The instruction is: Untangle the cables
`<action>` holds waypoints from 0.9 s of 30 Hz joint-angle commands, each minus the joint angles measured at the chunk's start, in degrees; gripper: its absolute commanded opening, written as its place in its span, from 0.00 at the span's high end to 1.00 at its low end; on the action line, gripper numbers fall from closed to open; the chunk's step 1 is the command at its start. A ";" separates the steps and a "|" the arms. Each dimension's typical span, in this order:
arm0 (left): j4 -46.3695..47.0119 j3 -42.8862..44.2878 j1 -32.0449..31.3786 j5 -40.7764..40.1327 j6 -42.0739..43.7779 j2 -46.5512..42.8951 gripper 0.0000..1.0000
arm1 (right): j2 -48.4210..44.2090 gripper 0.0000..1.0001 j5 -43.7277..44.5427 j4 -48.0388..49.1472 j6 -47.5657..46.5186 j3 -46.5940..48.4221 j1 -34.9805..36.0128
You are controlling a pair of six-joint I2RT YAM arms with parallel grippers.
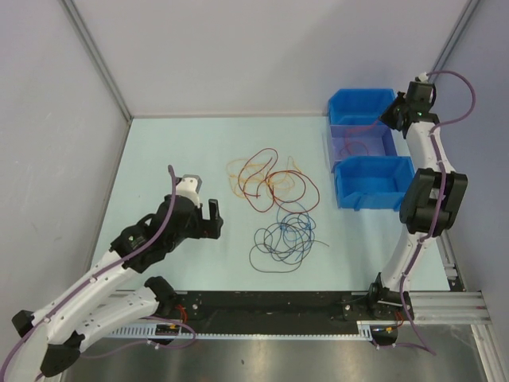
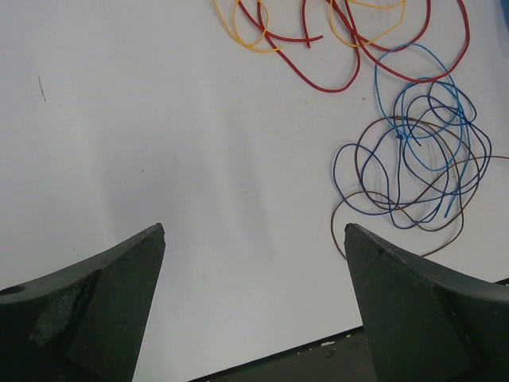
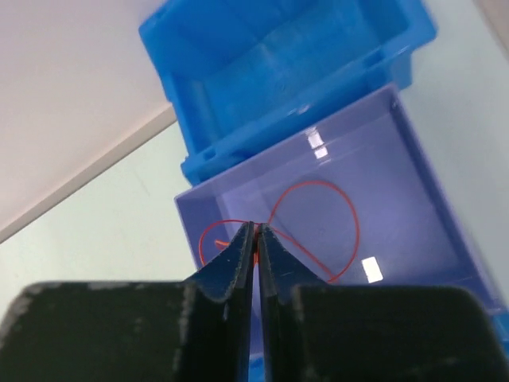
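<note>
Sprawled across the middle of the pale desk (image 1: pixel 175 143), a dark red cable (image 1: pixel 306 185) in wide, open loops, laced through a fainter orange cable (image 1: pixel 238 169) on its left side. Just nearer the arms and overlapping the red loops' near edge, a tighter knot of blue and dark cables (image 1: pixel 285 235), several strands coiled over one another with loose ends trailing out to the right. Well apart from that heap, at the desk's right edge, a thin red cable (image 3: pixel 351 213) curled in one rounded loop on the floor of a translucent purple bin (image 1: pixel 378 143), itself wedged between a far blue bin (image 1: pixel 362 102) and a near blue bin (image 1: pixel 374 181). Above the purple bin, the right end effector (image 3: pixel 255 231), fingers pressed together and pinching that thin red strand, a sliver of red visible in the slit at the tips. Left of the main tangle and clear of every strand, the left end effector (image 2: pixel 254 231), spread wide over bare desk, its two dark fingers framing nothing but pale surface, the blue-and-dark knot off toward the right finger.
</note>
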 commanded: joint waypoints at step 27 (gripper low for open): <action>7.34 -1.85 0.88 0.28 1.19 -2.63 0.00 | -25.14 0.28 2.21 -4.63 2.08 -10.18 6.21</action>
